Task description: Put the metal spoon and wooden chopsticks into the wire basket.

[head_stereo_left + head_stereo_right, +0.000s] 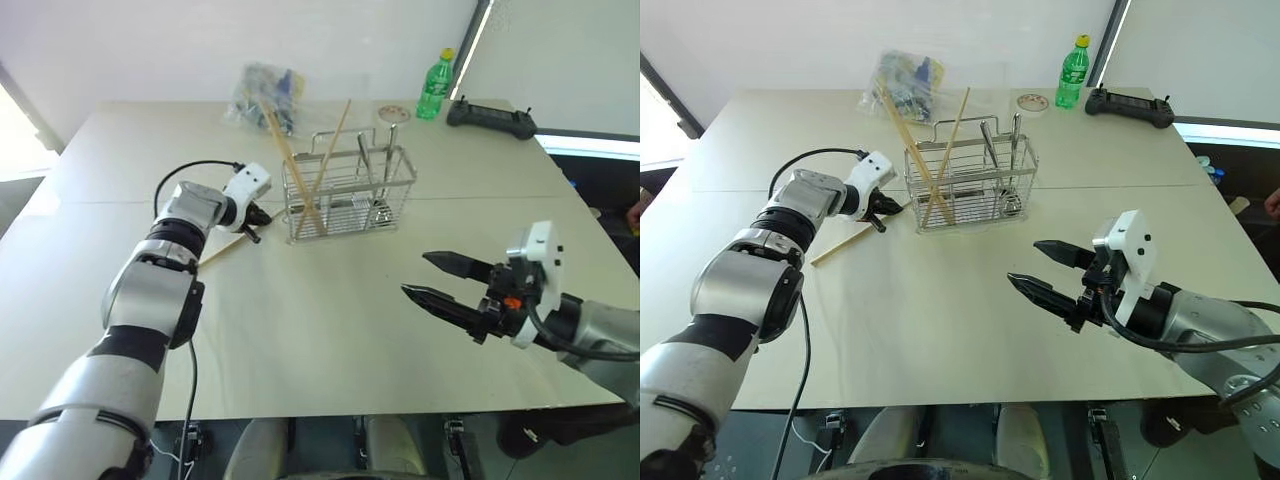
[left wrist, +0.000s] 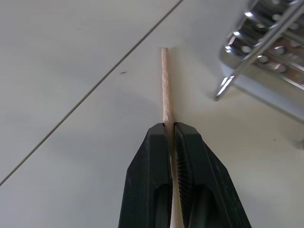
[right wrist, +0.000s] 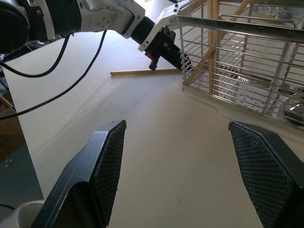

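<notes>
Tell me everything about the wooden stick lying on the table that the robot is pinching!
The thin pale tan wooden chopstick is straight and round, with a blunt cut end and fine grain. It lies flat on the cream table, just left of the chrome wire basket, apart from the chopsticks that stand inside the basket. The left gripper has its two black fingers shut on it, with the end poking out past the fingertips.

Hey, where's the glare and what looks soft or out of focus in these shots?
Left eye view: bright daylight washes out the left edge beside the table. Left wrist view: the wire basket is blurred, the chopstick sharp. Right wrist view: sharp highlights on the basket wires.
</notes>
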You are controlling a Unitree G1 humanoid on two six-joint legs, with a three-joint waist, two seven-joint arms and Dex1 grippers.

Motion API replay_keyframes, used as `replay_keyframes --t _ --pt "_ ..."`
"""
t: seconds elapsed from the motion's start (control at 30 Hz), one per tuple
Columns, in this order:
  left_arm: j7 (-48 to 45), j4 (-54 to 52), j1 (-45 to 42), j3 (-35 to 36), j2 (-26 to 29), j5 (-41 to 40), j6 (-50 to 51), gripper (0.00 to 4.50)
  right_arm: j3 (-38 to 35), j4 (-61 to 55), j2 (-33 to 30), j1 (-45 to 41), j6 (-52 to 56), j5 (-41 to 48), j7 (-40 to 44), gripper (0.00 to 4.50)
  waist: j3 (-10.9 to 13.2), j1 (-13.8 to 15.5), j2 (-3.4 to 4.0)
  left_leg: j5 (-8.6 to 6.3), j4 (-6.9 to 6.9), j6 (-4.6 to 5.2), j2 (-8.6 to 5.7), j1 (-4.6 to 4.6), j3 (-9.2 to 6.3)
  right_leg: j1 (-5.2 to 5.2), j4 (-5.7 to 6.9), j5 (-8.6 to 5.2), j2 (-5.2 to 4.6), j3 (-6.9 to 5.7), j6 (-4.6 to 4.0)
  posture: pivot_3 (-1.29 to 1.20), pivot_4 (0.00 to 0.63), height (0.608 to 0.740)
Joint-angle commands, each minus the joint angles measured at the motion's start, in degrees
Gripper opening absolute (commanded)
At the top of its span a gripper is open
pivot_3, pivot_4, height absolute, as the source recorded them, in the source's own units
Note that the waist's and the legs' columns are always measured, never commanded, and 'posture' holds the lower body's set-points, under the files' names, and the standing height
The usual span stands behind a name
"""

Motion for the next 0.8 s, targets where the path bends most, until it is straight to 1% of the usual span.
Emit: replay_keyframes --t 0.03,0.07,0.13,0.23,0.3,0.37,0.43,0.5,0.6,0.7,0.8 --pt "4.47 -0.24 -1.63 3.55 3.36 -1.48 1.32 0.04 -1.34 -0.99 -0.72 -0.59 -0.77 1.01 0.4 3.55 0.0 0.04 0.0 0.0 0.0 0.0 0.0 0.0 0.0 0.0 0.0 0.0 0.0 0.0 0.0 0.0 0.15 0.713" --pt "6.01 -0.17 -1.79 4.41 4.15 -1.72 1.66 0.04 -1.2 -0.89 -0.82 -0.77 -0.77 1.0 0.46 3.55 0.0 0.04 0.0 0.0 0.0 0.0 0.0 0.0 0.0 0.0 0.0 0.0 0.0 0.0 0.0 0.0 0.15 0.713" --pt "12.97 -0.58 -2.7 8.84 6.7 -4.35 -0.5 0.04 -0.95 -0.63 -1.05 -1.14 -0.75 0.9 0.77 3.55 0.01 0.08 -0.01 0.0 0.0 0.0 0.01 0.0 -0.01 0.0 0.0 0.0 0.0 0.0 0.0 0.0 0.15 0.713" --pt "23.98 -2.0 -5.01 18.52 8.17 -11.21 -6.59 0.04 -0.87 -0.32 -1.13 -1.31 -0.77 0.69 1.19 3.55 0.02 0.16 -0.04 0.0 0.0 -0.01 0.03 0.0 -0.09 -0.02 0.0 0.0 -0.01 0.0 0.0 0.0 0.15 0.713" --pt "27.95 -3.31 -6.74 25.11 8.28 -16.56 -10.57 0.04 -0.69 -0.21 -1.1 -1.42 -0.78 0.57 1.45 3.55 0.03 0.55 -0.09 0.0 0.01 -0.01 0.01 -0.03 -0.12 -0.01 -0.01 0.0 -0.04 -0.03 0.0 0.0 0.15 0.713" --pt "29.74 -4.92 -8.23 30.24 8.07 -21.11 -13.2 0.04 -0.49 -0.01 -1.05 -1.62 -0.77 0.48 1.71 3.55 0.01 0.8 -0.12 0.0 0.06 -0.03 -0.01 -0.05 -0.13 0.03 -0.04 0.02 -0.07 -0.06 0.03 0.0 0.15 0.713" --pt "30.71 -6.91 -9.14 32.86 7.62 -23.82 -13.33 0.04 -0.35 0.18 -1.04 -1.87 -0.72 0.51 1.9 3.55 -0.01 0.89 -0.1 -0.01 0.07 -0.03 -0.02 -0.05 -0.09 0.03 -0.07 0.05 -0.1 -0.04 0.08 0.0 0.15 0.713" --pt "30.6 -11.94 -9.28 34.04 6.39 -26.08 -13.04 0.04 -0.25 0.43 -1.1 -2.13 -0.64 0.56 2.1 3.55 -0.02 0.94 -0.08 -0.01 0.07 -0.03 -0.04 -0.01 -0.02 0.06 -0.08 0.06 -0.1 -0.02 0.09 0.0 0.15 0.713" --pt "28.88 -24.6 -7.27 34.09 3.31 -29.99 -10.9 0.04 -0.42 0.94 -1.32 -2.33 -0.5 0.6 2.63 3.55 -0.01 1.4 -0.1 0.0 0.11 -0.05 -0.03 -0.02 -0.03 0.06 -0.03 0.06 -0.09 -0.02 0.08 0.0 0.15 0.713" --pt "29.68 -38.18 -5.94 34.75 0.35 -35.82 -4.92 0.04 -0.33 1.22 -1.48 -2.5 -0.27 0.64 2.99 3.55 -0.01 1.51 -0.09 0.0 0.14 -0.05 -0.03 -0.03 -0.02 0.07 -0.04 0.07 -0.09 0.0 0.07 0.0 0.15 0.713" --pt "30.79 -47.84 -5.54 34.07 -2.02 -40.01 0.48 0.04 -0.21 1.3 -1.53 -2.58 -0.17 0.67 3.19 3.55 -0.02 1.44 -0.08 0.0 0.12 -0.05 -0.03 -0.02 -0.01 0.06 -0.04 0.07 -0.08 0.02 0.07 0.0 0.15 0.713"
